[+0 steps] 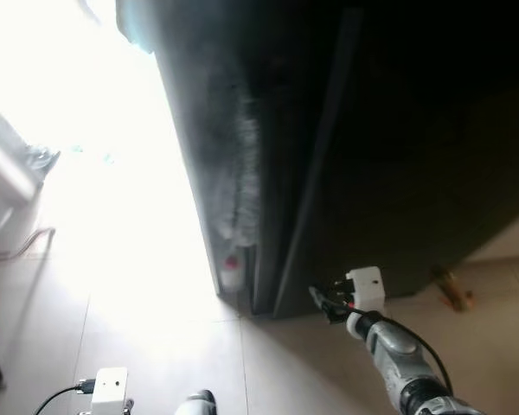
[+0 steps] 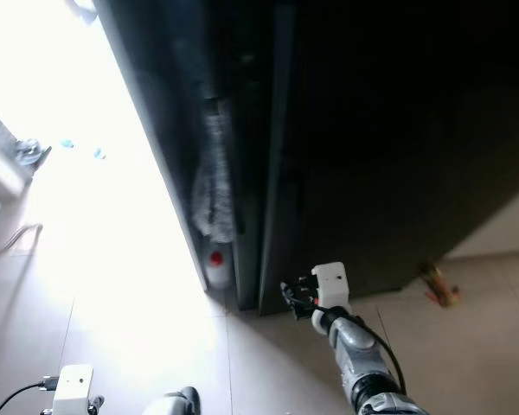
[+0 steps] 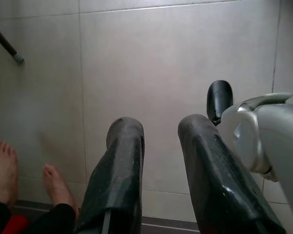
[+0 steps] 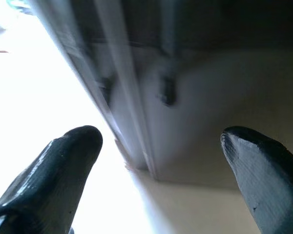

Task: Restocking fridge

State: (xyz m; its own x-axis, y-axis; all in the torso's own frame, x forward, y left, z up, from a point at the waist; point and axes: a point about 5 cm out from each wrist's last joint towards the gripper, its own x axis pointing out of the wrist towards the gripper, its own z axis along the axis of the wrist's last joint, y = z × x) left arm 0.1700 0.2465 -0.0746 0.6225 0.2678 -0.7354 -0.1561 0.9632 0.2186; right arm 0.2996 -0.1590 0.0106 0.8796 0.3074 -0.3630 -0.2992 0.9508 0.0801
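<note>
Harsh glare whites out the floor on the left, while the fridge stays dark and softly blurred.

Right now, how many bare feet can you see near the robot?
2: both bare feet of a person stand side by side on the grey tiled floor, seen past the left gripper's black fingers. More of the person is cut off.

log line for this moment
right gripper: open, raised near fridge door lower edge | left gripper: open, over floor tiles | hold: none
</note>
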